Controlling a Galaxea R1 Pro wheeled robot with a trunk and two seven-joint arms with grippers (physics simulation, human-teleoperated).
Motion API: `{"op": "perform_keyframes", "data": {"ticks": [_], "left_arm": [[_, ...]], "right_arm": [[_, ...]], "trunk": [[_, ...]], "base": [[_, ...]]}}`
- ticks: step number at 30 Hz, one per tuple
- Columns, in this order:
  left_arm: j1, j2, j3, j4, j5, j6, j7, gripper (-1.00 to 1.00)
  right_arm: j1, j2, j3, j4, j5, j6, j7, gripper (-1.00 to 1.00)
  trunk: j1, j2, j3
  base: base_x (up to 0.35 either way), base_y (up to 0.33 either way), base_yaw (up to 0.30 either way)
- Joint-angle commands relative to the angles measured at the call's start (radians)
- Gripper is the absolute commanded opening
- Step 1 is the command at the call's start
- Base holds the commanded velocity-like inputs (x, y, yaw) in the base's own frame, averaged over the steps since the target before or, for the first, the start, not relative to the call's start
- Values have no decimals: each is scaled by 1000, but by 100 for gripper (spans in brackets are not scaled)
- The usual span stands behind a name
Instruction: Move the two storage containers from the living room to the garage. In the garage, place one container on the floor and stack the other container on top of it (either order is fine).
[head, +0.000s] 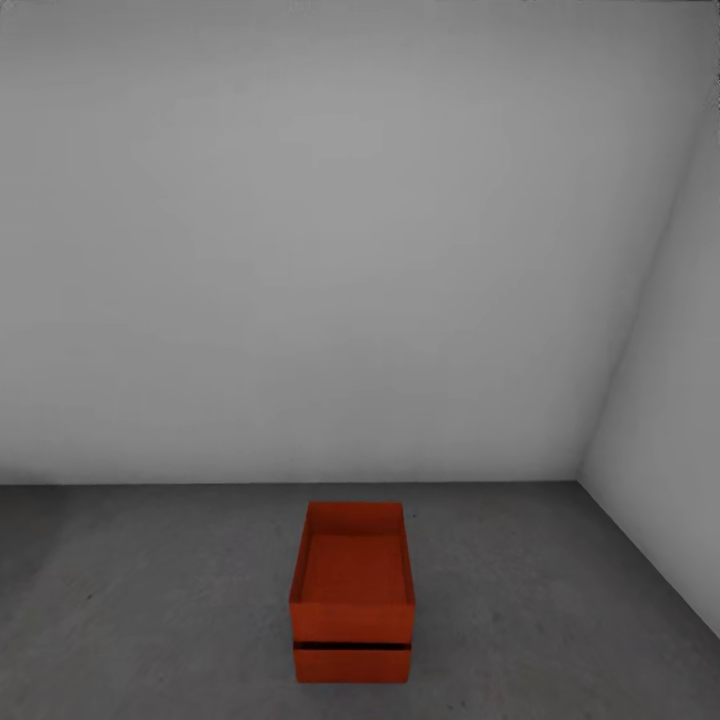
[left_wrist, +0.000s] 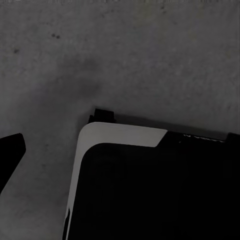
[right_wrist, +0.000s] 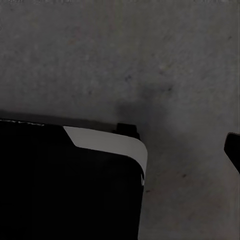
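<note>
Two red-orange storage containers stand stacked on the garage's dark grey concrete floor (head: 150, 600), low in the middle of the head view. The upper container (head: 352, 572) is open-topped and empty and sits squarely on the lower container (head: 352, 664), with a thin dark seam between them. Nothing touches the stack. In the left wrist view a dark finger (left_wrist: 11, 152) of my left gripper sits at the frame's edge over bare floor. In the right wrist view a finger (right_wrist: 233, 150) of my right gripper does the same. Both are far off centre and hold nothing.
A plain light grey wall (head: 300, 250) stands just behind the stack and meets a side wall (head: 670, 450) in a corner at the right. My own black base with white trim (left_wrist: 120, 132) (right_wrist: 105, 140) rests on the concrete in both wrist views.
</note>
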Motion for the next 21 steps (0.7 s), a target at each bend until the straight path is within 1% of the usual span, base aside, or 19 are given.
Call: {"op": "perform_keyframes", "data": {"ticks": [1,5,8,15,21], "left_arm": [[-1,0,-8,0,10,1,-3,100],[-1,0,-7,0,10,1,-3,100],[-1,0,-8,0,10,1,-3,100],[-1,0,-7,0,10,1,-3,100],[-1,0,-8,0,10,1,-3,100]], "right_arm": [[-1,1,9,3,-9,-7,-1,100],[-2,1,10,2,11,-8,-1,100],[-2,5,8,2,34,-8,-4,100],[-1,8,1,3,16,-7,2,100],[-1,4,0,3,10,-8,2,100]], "trunk": [[0,-1,0],[0,-1,7],[0,-1,12],[0,-1,23],[0,-1,33]], "base": [[0,0,0],[0,0,0],[0,0,0],[0,0,0],[0,0,0]]}}
